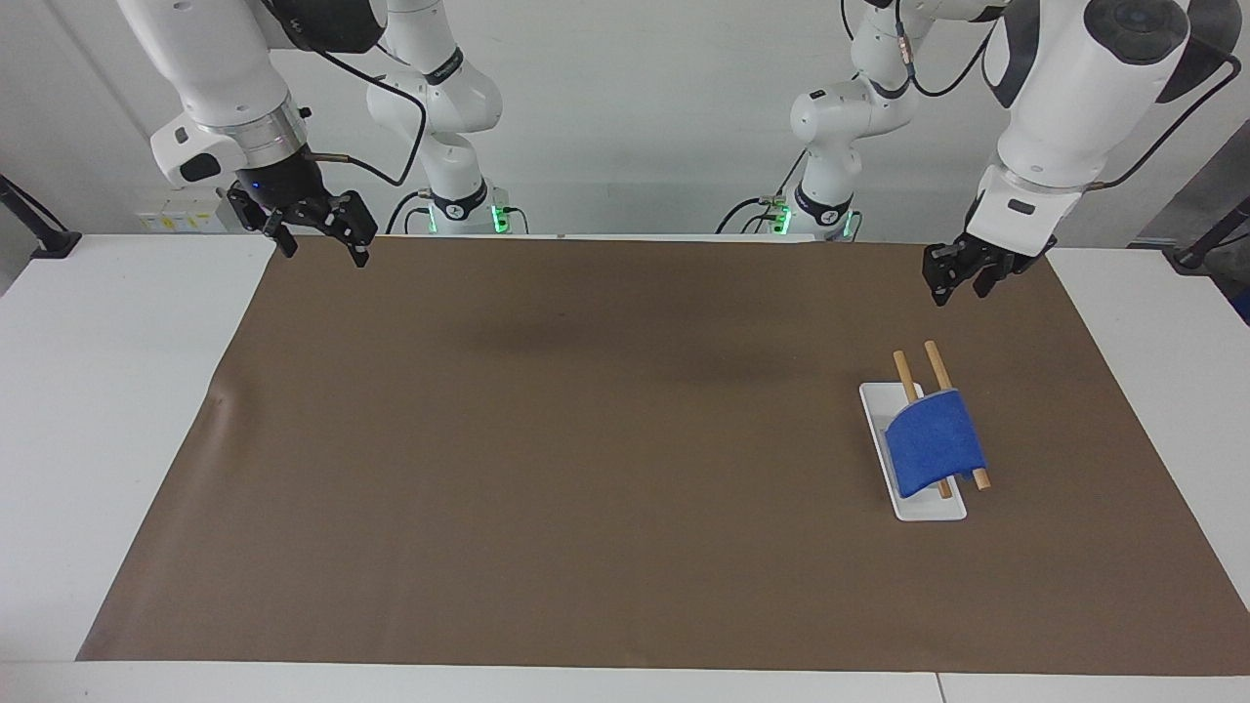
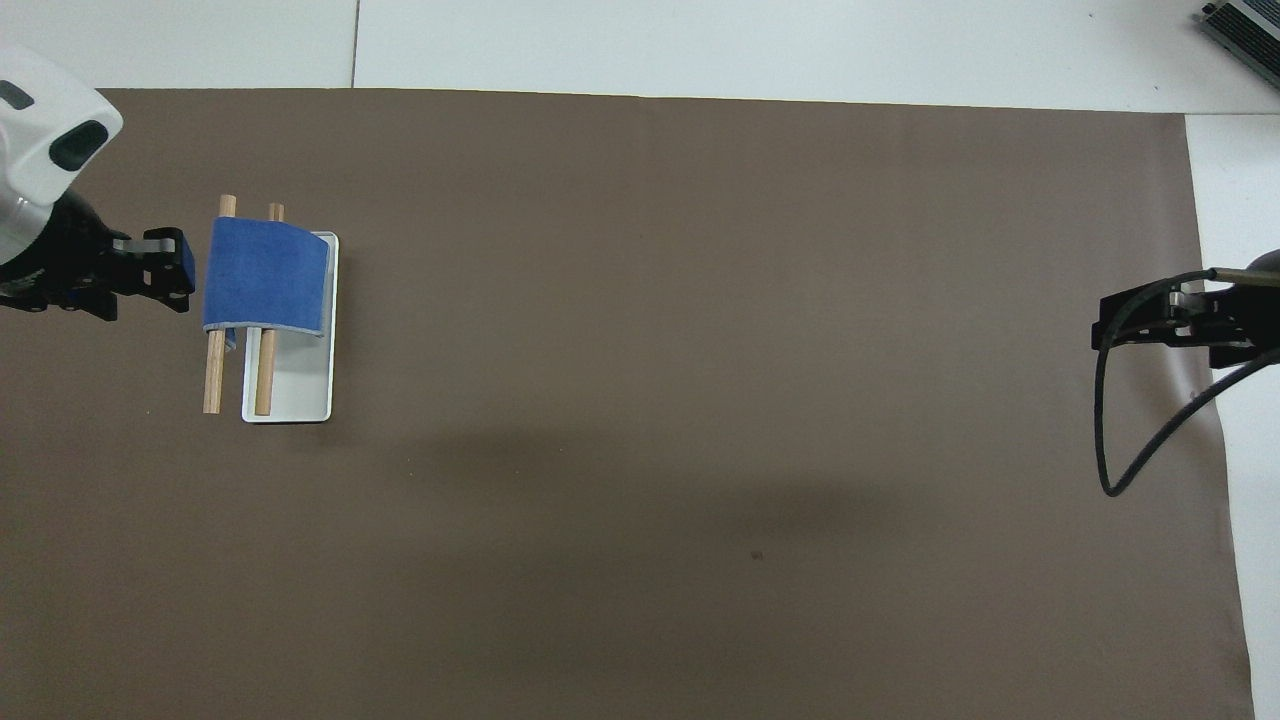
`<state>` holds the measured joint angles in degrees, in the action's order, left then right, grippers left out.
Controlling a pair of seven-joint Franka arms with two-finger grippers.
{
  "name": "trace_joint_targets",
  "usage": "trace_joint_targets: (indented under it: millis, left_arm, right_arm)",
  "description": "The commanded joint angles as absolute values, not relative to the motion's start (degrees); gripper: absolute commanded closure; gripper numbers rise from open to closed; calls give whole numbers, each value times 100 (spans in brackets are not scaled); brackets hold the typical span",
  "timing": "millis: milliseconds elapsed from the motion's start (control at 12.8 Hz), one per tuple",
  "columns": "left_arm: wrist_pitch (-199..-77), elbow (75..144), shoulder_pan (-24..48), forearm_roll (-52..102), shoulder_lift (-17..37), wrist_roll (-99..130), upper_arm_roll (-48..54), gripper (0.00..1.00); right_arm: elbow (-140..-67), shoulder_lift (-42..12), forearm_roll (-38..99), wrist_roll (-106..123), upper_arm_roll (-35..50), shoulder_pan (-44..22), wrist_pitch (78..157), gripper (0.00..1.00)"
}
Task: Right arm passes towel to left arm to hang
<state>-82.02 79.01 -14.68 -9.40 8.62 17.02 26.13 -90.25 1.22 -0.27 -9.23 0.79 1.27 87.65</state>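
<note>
Facing the table from across it, the towel (image 1: 933,441) hangs draped over the two wooden rods (image 1: 903,369) of the rack (image 1: 913,508). The rack's white base sits on the brown mat (image 1: 586,439) toward my left arm's end of the table (image 1: 98,391). My left gripper (image 1: 959,290) is up in the air over the mat at that same end, apart from both rack and towel. It is partly open, and nothing blue is in it. My right gripper (image 1: 324,249) hangs over the mat's corner at my right arm's end, jaws spread wide and empty. The dark bands on my arms carry lettering too small to read.

Seen from overhead, the towel (image 2: 265,275) covers the part of the rods that lies farther from me. The nearer rod ends are bare, one over the white base (image 2: 300,390) and one just off its edge. My left gripper (image 2: 183,288) shows just beside the towel's edge here. My right gripper (image 2: 1105,328) is over the mat's edge at the other end, with a black cable (image 2: 1110,440) looping below it.
</note>
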Motion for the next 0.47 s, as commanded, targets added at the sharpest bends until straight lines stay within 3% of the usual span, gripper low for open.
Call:
trace_joint_targets:
  millis: [0, 391]
  left_arm:
    - [-8025, 7892, -1773, -950, 809, 1443, 2619, 48]
    - [-8173, 8339, -1846, -940, 608, 1195, 2619, 49]
  right_arm:
    - [-9079, 167, 114, -799, 62, 202, 8754, 0]
    - [-9079, 167, 114, -782, 70, 193, 8728, 0]
